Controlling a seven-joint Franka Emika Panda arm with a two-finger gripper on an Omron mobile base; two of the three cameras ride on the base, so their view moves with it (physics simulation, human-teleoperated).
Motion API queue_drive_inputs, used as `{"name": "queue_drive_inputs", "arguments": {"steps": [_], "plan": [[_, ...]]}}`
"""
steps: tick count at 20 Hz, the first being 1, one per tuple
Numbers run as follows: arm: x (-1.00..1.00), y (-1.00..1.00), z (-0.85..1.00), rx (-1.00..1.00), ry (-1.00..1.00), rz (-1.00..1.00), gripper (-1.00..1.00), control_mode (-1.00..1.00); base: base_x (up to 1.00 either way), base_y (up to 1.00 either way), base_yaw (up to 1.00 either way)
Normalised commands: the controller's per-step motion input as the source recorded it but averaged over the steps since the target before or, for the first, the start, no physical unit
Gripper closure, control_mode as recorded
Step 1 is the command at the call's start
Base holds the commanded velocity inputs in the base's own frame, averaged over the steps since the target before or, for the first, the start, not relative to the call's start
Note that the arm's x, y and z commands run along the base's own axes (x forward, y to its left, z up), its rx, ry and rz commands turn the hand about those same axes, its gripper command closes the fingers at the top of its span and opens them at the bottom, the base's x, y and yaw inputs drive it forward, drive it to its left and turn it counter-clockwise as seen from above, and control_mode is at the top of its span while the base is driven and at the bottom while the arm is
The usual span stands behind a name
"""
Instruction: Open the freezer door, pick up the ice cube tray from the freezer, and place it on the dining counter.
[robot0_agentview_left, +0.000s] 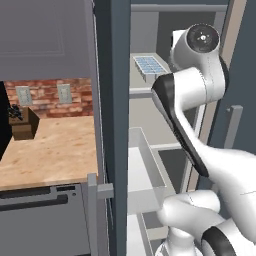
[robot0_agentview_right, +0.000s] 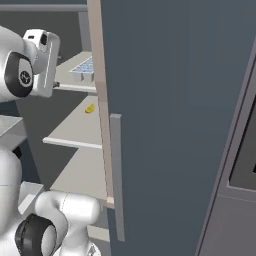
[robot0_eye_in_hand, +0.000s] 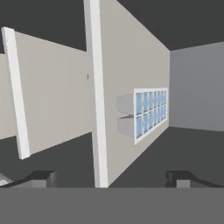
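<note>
In the left base view, the freezer door (robot0_agentview_left: 114, 125) is seen swung open, edge-on, with white bins (robot0_agentview_left: 145, 170) on its inner side at about 6 o'clock. The ice cube tray (robot0_agentview_left: 149, 65) is seen lying flat on a pale shelf (robot0_agentview_left: 142, 91) inside the freezer (robot0_agentview_left: 150, 30), at about 12 o'clock in the picture. The white arm (robot0_agentview_left: 192, 95) is raised in front of the freezer, just to the 3 o'clock side of the tray. A wood counter (robot0_agentview_left: 50, 150) with a brick wall (robot0_agentview_left: 45, 95) behind it is seen at 9 o'clock. In the right base view, the tray (robot0_agentview_right: 84, 69) is seen on the top shelf (robot0_agentview_right: 70, 75) at about 11 o'clock, with the hand (robot0_agentview_right: 45, 60) of the arm just beside it at 9 o'clock, not touching it. A small yellow thing (robot0_agentview_right: 90, 108) is seen on the shelf below; what it is cannot be told. A plain door (robot0_agentview_right: 175, 115) with a grey bar handle (robot0_agentview_right: 117, 175) is seen at 3 o'clock. In the hand view, which is rolled on its side, the tray (robot0_eye_in_hand: 151, 113) is seen near the middle, a bit toward 3 o'clock, resting on its shelf (robot0_eye_in_hand: 127, 70). The gripper (robot0_eye_in_hand: 111, 178) is spread as wide as it goes, its two dark fingertips (robot0_eye_in_hand: 41, 177) are seen far apart at 6 o'clock, and nothing is held between them.
</note>
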Motion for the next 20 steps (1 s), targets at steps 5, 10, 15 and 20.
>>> {"name": "queue_drive_inputs", "arguments": {"steps": [5,10,15,20], "plan": [[0.58,0.00,-0.03,0.00,0.00,0.00,-1.00,-1.00,0.00,0.00,0.00],[0.50,0.00,-0.05,0.00,0.00,0.00,-1.00,-1.00,0.00,0.00,0.00],[0.42,0.00,-0.14,0.00,0.00,0.00,-1.00,-1.00,0.00,0.00,0.00],[0.40,0.00,-0.04,0.00,0.00,0.00,-1.00,-1.00,0.00,0.00,0.00]]}}
